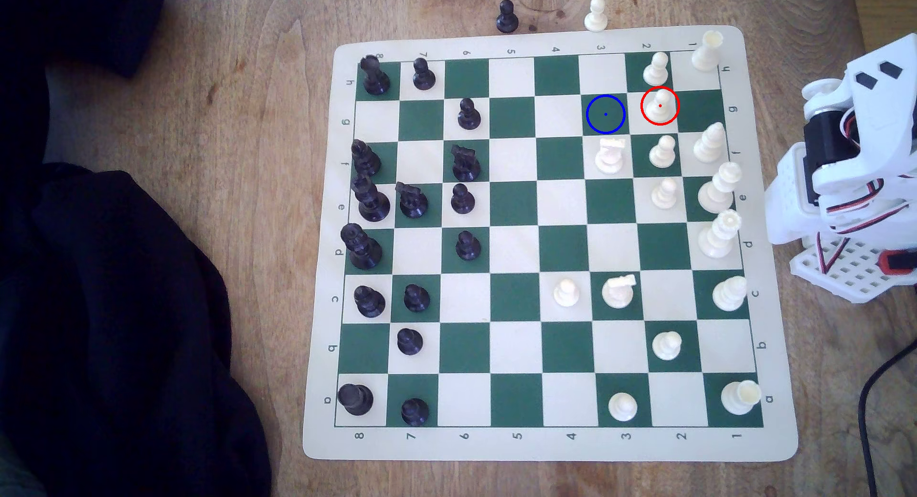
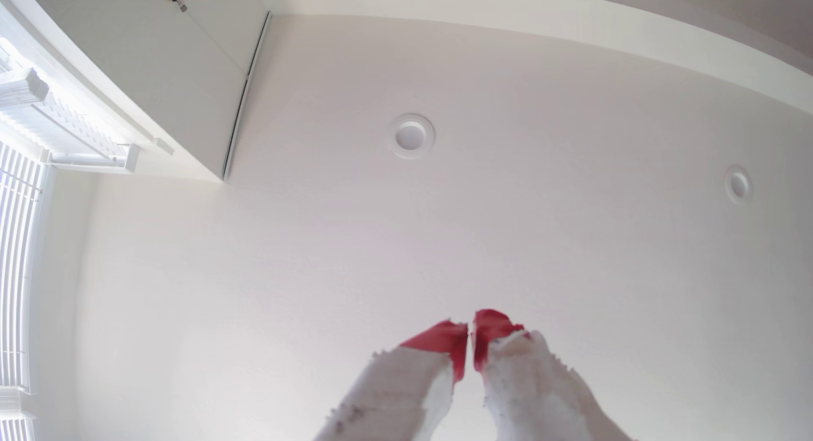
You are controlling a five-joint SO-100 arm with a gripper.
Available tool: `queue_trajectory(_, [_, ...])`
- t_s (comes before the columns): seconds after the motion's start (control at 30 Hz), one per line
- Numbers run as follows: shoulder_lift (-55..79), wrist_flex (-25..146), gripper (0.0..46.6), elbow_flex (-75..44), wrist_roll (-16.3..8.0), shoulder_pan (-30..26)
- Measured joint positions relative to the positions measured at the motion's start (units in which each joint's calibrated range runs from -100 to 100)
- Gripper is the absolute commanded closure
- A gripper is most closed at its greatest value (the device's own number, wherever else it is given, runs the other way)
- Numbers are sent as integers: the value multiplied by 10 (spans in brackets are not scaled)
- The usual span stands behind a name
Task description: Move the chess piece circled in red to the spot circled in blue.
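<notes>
Small cream-white plastic pawn (image 1: pixel 660 106) with ball head and flared base is standing upright inside a thin red ring, on a cream square in row g, column 2 of the green-and-cream roll-up chessboard (image 1: pixel 546 445). Nothing is touching it. Another white pawn (image 1: pixel 656 69) is sitting on the square just beyond it toward the board's far edge, and a third white pawn (image 1: pixel 663 152) is on the square just nearer.

Dark green target square (image 1: pixel 605 114), marked with a thin blue ring and centre dot, is lying immediately to the exterior view's left of the ringed pawn, in the same row. The square is bare. White horse-headed knight (image 1: pixel 610 156) is occupying the cream square just below it in the exterior view.

White 3D-printed arm (image 1: pixel 853 145) with red and black wiring is sitting folded off the board at the exterior view's right edge, on the wooden table (image 1: pixel 248 130), well apart from the pawn.

Wrist camera is pointing up at a white ceiling with a round recessed light (image 2: pixel 411 135) and window blinds (image 2: pixel 17 203). Gripper (image 2: pixel 470 331), white with red-taped tips, is showing its two jaws drawn together, only a hairline gap between the tips, nothing held between them.

Dark cloth (image 1: pixel 114 303) is lying along the exterior view's left.
</notes>
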Motion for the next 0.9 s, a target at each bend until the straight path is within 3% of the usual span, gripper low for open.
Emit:
queue_trajectory(0.2, [0,7,464,0,0,18])
queue_trajectory(0.47, [0,141,464,-27,0,73])
queue_trajectory(0.9, [-1,871,462,-268,-6,178])
